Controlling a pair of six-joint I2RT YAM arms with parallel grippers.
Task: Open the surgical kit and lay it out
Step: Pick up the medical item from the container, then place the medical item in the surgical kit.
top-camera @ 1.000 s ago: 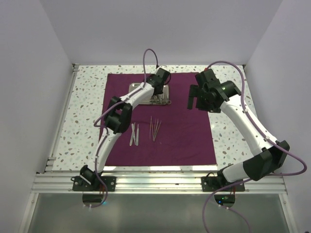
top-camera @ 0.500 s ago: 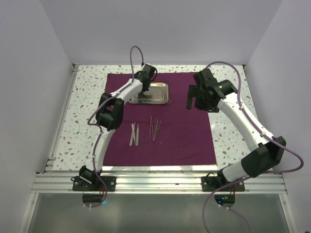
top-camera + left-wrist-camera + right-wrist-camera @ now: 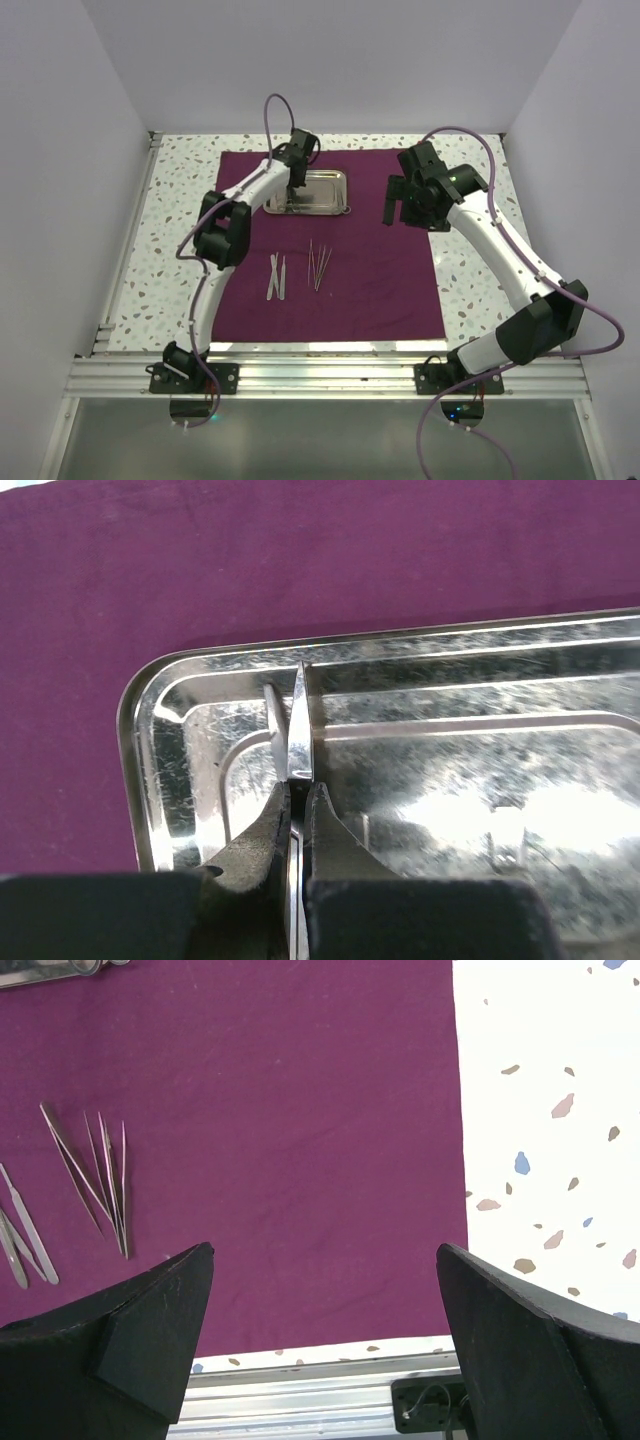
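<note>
Since a second ago, the left gripper (image 3: 294,186) has been carried from over the middle of the steel tray (image 3: 330,192) to its 9 o'clock end, and its jaws have been brought from partly open to fully closed. The instruments that were seen along the tray's 6 o'clock edge are still lying there. The right arm has hardly been moved.

The left arm is stretched toward 12 o'clock, bent at the elbow over the 9 o'clock side of the dark purple cloth (image 3: 380,280), with its wrist tipped down over the tray. In the left wrist view, a slim metal instrument (image 3: 300,730) is pinched between the closed fingers (image 3: 258,835), and its pointed tip is held over the rounded corner of the tray (image 3: 135,780). What kind of instrument it is cannot be told.

The right arm is arched in from 4 o'clock, and the right gripper (image 3: 392,205) is held above the cloth at 3 o'clock of the tray. Its jaws are spread wide and nothing is held.

The cloth is laid flat on the speckled table (image 3: 180,230). The tray is set near its 12 o'clock edge; the tweezers (image 3: 277,276) and thin probes (image 3: 318,267) are laid side by side at its centre.
</note>
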